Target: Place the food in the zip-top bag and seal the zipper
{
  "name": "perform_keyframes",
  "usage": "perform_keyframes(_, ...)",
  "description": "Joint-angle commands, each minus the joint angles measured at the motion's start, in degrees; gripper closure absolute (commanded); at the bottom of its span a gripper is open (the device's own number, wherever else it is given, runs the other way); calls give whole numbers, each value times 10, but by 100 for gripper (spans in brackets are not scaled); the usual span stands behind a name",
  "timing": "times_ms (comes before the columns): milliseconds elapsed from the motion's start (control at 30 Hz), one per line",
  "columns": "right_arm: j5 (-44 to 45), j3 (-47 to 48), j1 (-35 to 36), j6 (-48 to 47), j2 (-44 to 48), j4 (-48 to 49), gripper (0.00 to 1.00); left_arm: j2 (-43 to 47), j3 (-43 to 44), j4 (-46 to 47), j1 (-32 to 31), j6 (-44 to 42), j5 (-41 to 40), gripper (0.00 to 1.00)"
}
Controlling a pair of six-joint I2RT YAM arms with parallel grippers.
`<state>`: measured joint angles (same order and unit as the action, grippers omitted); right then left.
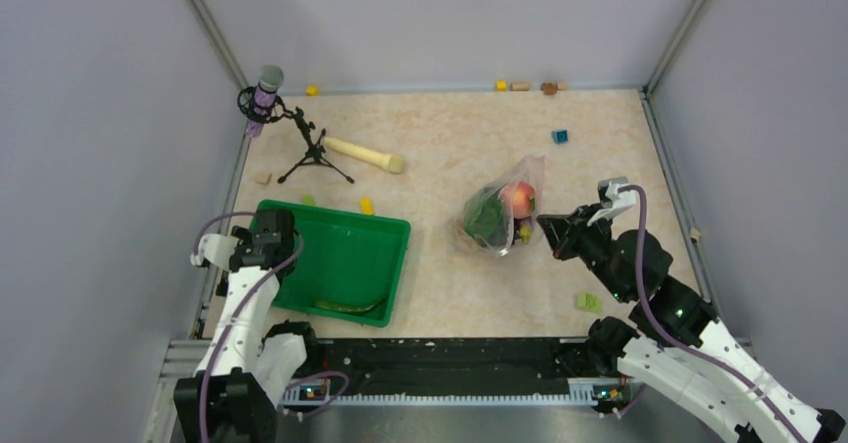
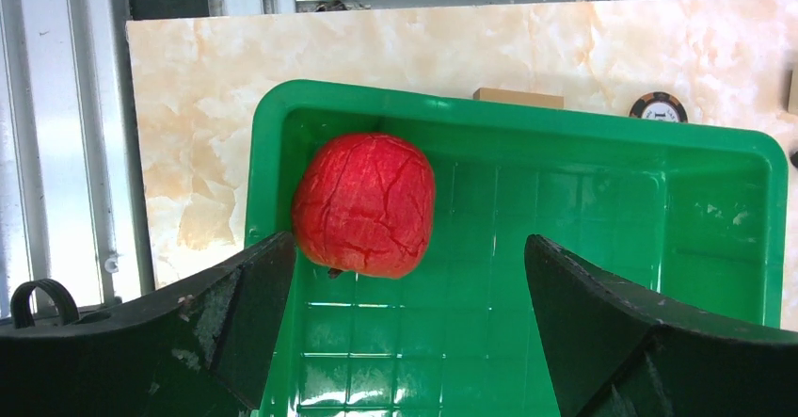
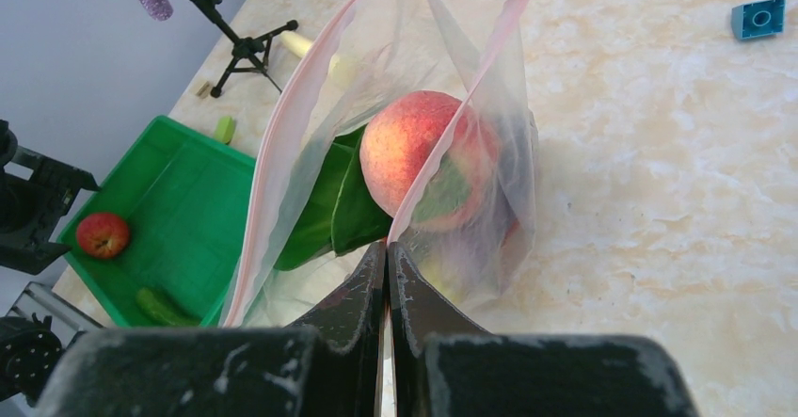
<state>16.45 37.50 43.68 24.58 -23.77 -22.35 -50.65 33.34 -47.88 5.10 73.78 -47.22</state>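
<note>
Pink zipper (image 3: 273, 125) edge within right gripper's (image 3: 388, 248) pinch

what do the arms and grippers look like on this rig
The left arm and right arm have white links, black joints and a purple cable running alongside. The left gripper and right gripper are matte black, each with two wedge-shaped, scuffed fingers.

bright, even light, soft shadows, mild glare, views fairly sharp.
</note>
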Motion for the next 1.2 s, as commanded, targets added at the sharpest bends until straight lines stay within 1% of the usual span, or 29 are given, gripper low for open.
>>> perform_keyframes(0,11,8,-4,-3,-1,23,100,2,-7,29,9,31,-25,3)
perform_keyframes(200,12,7,-4,-2,-4,23,100,-25,-14,56,13,44,-17,3)
perform_keyframes(333,20,6,-4,-1,-4,23,100,-43,-15,101,18,24,-4,3)
perform_keyframes(500,26,7,-4,-2,-4,22,100,-70,-5,101,22,36,-5,3)
perform_keyframes(633,26,6,-4,-2,-3,21,100,-101,2,105,26,35,13,3)
perform_keyframes(767,29,8,-4,-1,-4,20,100,-124,8,113,26,25,31,6)
perform_keyframes(867,31,8,-4,-1,-3,19,100,-139,6,127,26,8,50,14)
perform_keyframes(933,32,7,-4,-1,-4,18,100,-149,6,128,26,4,60,24)
perform_keyframes(1000,34,7,-4,0,-3,18,100,-157,8,123,26,4,64,31)
perform_keyframes(1167,40,8,-4,1,-2,15,100,-153,8,130,26,-8,78,52)
